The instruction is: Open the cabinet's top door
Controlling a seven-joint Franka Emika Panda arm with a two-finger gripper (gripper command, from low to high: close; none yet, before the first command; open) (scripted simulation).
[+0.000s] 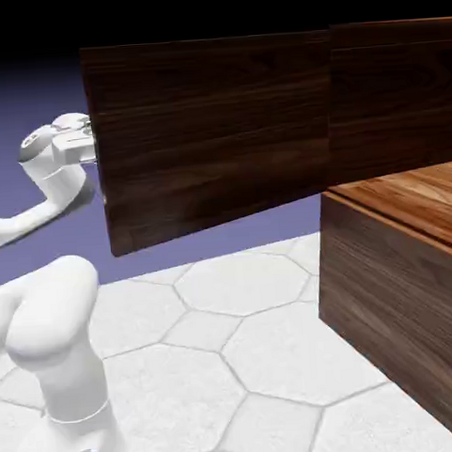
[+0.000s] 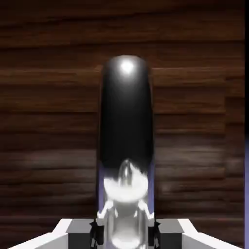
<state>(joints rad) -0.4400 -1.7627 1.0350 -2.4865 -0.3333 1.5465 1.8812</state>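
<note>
On the exterior view's left I have the gripper [image 1: 91, 144] at the outer edge of the top door [image 1: 210, 132], and my hand view shows the fingers [image 2: 97, 232] clamped shut on its silver handle [image 2: 126, 146]. The door stands swung well out from the cabinet [image 1: 401, 257] at right, so I judge the pull underway; next I'd carry it wider along its arc. Below lies the white hexagon-patterned floor [image 1: 238, 361], before a blue-violet backdrop [image 1: 34, 100].

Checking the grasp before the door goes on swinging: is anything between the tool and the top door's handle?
Nothing visible. In the hand view the tool is shut on the handle, against the top door, which stands swung out from the cabinet.
</note>
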